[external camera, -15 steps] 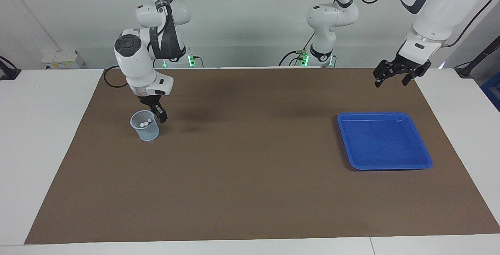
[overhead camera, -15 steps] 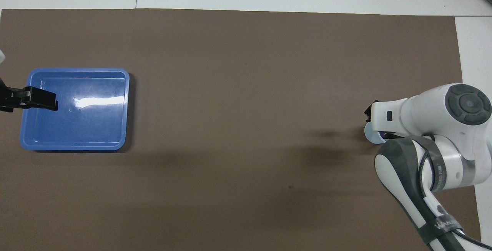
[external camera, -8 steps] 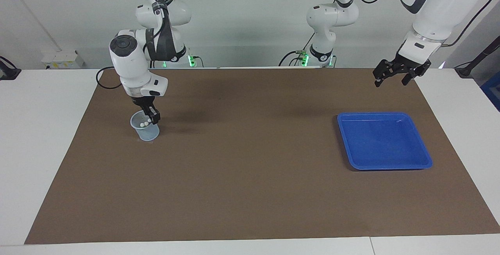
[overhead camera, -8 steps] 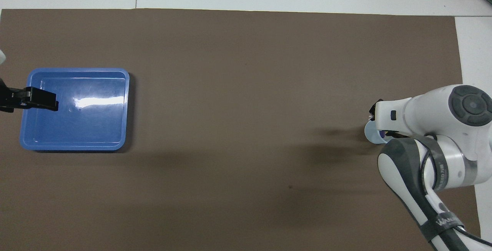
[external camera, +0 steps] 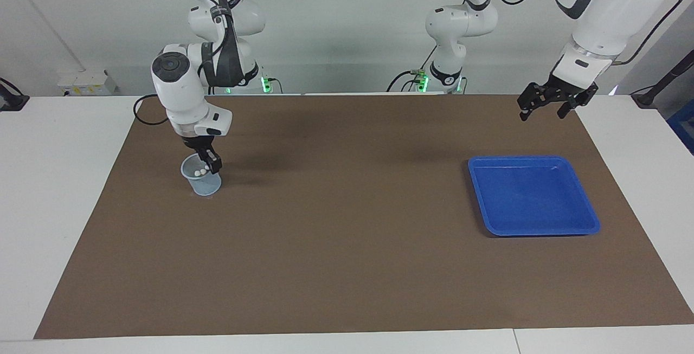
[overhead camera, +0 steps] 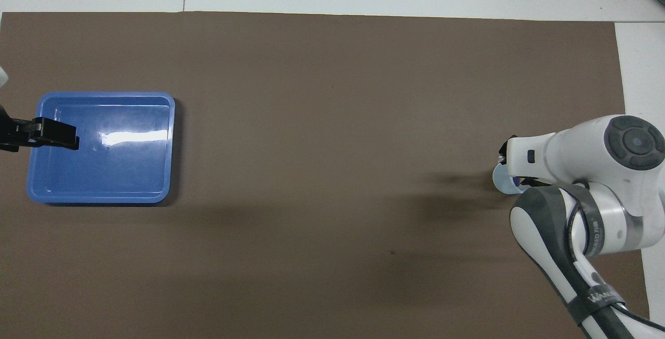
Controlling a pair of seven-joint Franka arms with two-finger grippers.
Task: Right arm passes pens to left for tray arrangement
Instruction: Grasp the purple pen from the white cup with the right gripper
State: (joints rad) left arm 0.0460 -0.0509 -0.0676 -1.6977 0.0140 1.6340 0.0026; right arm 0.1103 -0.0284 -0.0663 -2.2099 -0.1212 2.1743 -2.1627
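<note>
The pens stand in a small pale blue cup (external camera: 204,182) at the right arm's end of the table. Only their whitish ends (external camera: 201,171) and a bit of purple show and their other colours are hidden. My right gripper (external camera: 209,162) hangs at the cup's rim, on the side nearer to the robots, its tip just above the pen ends. In the overhead view the right arm covers most of the cup (overhead camera: 500,179). The blue tray (external camera: 534,195) lies empty at the left arm's end. My left gripper (external camera: 548,105) waits open and empty in the air beside the tray; one of its fingers (overhead camera: 57,135) shows over the tray (overhead camera: 104,173).
A brown mat (external camera: 347,245) covers the table, with white table margins around it. The arms' bases and cables (external camera: 423,77) stand at the robots' edge of the table.
My right gripper has moved from beside the cup to its rim, over the pen ends. The left arm has not moved.
</note>
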